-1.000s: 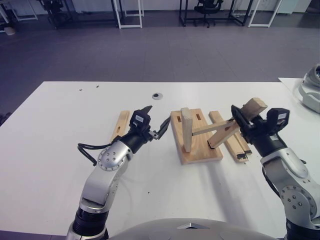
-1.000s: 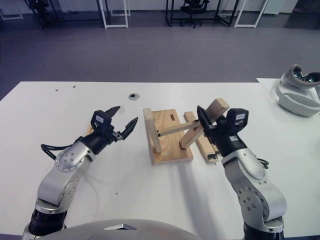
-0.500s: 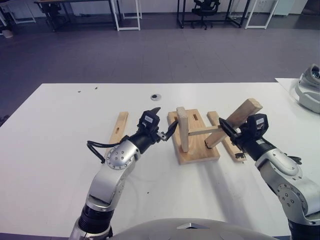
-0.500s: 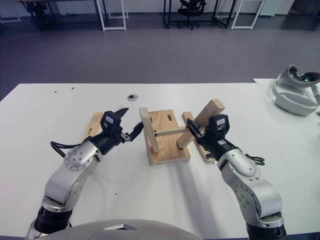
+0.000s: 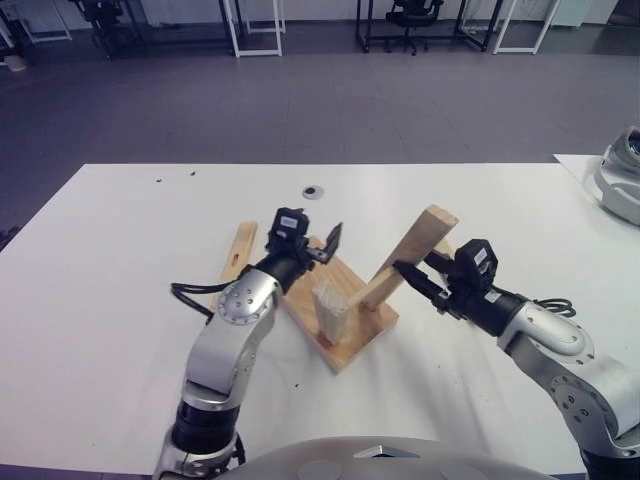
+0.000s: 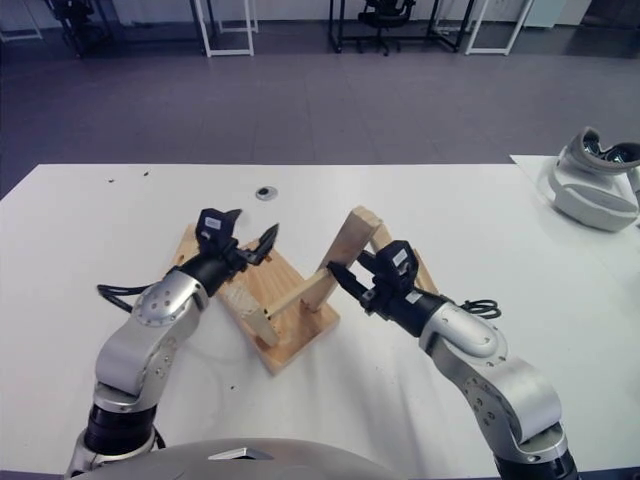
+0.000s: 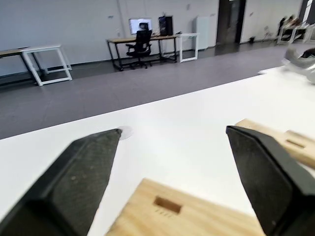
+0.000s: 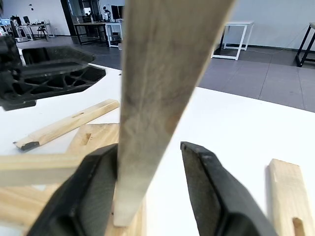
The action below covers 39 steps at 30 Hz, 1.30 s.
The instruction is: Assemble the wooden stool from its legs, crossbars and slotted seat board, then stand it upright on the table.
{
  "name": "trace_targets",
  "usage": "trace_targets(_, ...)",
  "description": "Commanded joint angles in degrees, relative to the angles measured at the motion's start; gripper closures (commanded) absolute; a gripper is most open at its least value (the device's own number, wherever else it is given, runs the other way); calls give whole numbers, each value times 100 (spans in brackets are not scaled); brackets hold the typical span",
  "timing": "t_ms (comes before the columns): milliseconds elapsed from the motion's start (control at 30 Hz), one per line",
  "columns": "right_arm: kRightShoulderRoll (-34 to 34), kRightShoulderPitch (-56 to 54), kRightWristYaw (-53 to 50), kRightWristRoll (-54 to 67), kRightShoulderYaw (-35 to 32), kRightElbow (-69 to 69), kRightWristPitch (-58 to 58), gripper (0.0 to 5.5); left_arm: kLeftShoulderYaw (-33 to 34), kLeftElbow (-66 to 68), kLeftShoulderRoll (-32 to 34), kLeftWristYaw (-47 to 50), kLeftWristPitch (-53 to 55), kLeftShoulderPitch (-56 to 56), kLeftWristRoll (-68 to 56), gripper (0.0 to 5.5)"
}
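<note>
Left eye view: the slotted seat board (image 5: 360, 326) lay flat on the white desk (image 5: 120, 260), turned so that one corner pointed to the near edge. One leg (image 5: 330, 304) stood on the board close to its near corner, and a thin crossbar (image 5: 364, 296) ran from it to a second leg (image 5: 415, 250) on the right, which leaned with its top to the far right. The right end effector (image 5: 408, 275) was part open around the middle of this tilted leg, one finger on each side of the wood, as the right wrist view showed clearly. I think it kept its fingers around the leg so that it could guide the foot of the leg to a slot while the crossbar kept both legs joined. The left end effector (image 5: 318, 236) hovered well above the far corner of the board, its fingers wide apart and with nothing between them. It was probably placed there to press the board down, because the board could slide when the right arm pushed. A spare leg (image 5: 238, 254) lay on the desk to the left of the board, and another slotted piece (image 8: 286, 194) lay beside the right end effector. The stool seemed to be about half assembled and not yet upright.
</note>
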Motion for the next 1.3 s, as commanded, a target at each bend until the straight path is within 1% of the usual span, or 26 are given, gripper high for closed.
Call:
trace_targets(33,-579,547,1254,-16,-571,341,-632,324,387,123,727,-715,-396,178,-173,153)
trace_targets(67,-705,661,1578,-36,-712,448,-812,324,437,141,983,-926,-490,288,-168,153)
trace_targets(167,-797,766,2023,-59,-882,629,-1086,324,440,179,1360,-1223,-656,483,-99,153)
trace_targets(233,-825,661,2127,-362,-769,1017,-1286,324,368,131,1930,-1620,-761,806,48,153)
trace_targets(300,-760,293,1919,-1116,-368,1765,-1612,324,367,48,2577,-2092,-849,1146,153,153)
trace_targets(367,-653,27,1878,-1555,-86,2255,-1897,324,395,5,2947,-2377,-920,1306,200,153)
trace_targets(433,-424,-470,1867,-2243,518,3172,-2409,324,194,58,3507,-2867,-1073,1297,348,153)
trace_targets(500,-111,-1047,1948,-2770,1065,4243,-2926,324,-114,284,3643,-3064,-1218,1170,529,153)
trace_targets(600,198,-1566,2178,-3204,1532,5342,-3576,324,-736,999,3282,-2956,-1533,752,936,153)
trace_targets(700,314,-1478,2479,-3119,1638,5425,-3771,324,-1190,2090,2541,-2697,-1979,-20,1221,153)
trace_targets(767,331,-1301,2490,-2983,1534,5229,-3712,324,-1208,2800,2050,-2464,-2277,-500,1256,153)
trace_targets(833,395,-1072,2317,-2927,1416,4895,-3559,324,-1057,3546,1650,-2165,-2625,-951,1265,153)
trace_targets(867,432,-999,2188,-2957,1361,4771,-3476,324,-973,3739,1554,-2076,-2742,-1058,1243,153)
trace_targets(933,504,-761,1785,-2915,1051,4364,-3265,324,-729,3696,1571,-1992,-2861,-975,1145,153)
trace_targets(1033,643,-249,1222,-2349,190,3239,-2756,324,-146,2960,1844,-1866,-2705,-451,1027,153)
trace_targets(1067,757,-49,895,-2113,-236,2699,-2550,324,191,2356,1922,-1827,-2417,-146,905,153)
trace_targets(1133,1087,372,180,-1485,-1009,1514,-2006,324,825,966,1867,-1661,-1637,482,606,153)
trace_targets(1167,1226,653,-111,-1283,-1197,852,-1795,324,1098,128,1543,-1410,-1051,774,260,153)
trace_targets(1200,1351,911,-363,-1143,-1207,206,-1600,324,1205,-683,1021,-1020,-435,1023,-143,153)
trace_targets(1267,1522,1167,-745,-823,-1107,-666,-1273,324,1131,-1773,65,-316,474,1228,-797,153)
trace_targets(1300,1557,1194,-876,-693,-1064,-922,-1138,324,1044,-2089,-275,-60,822,1198,-1019,153)
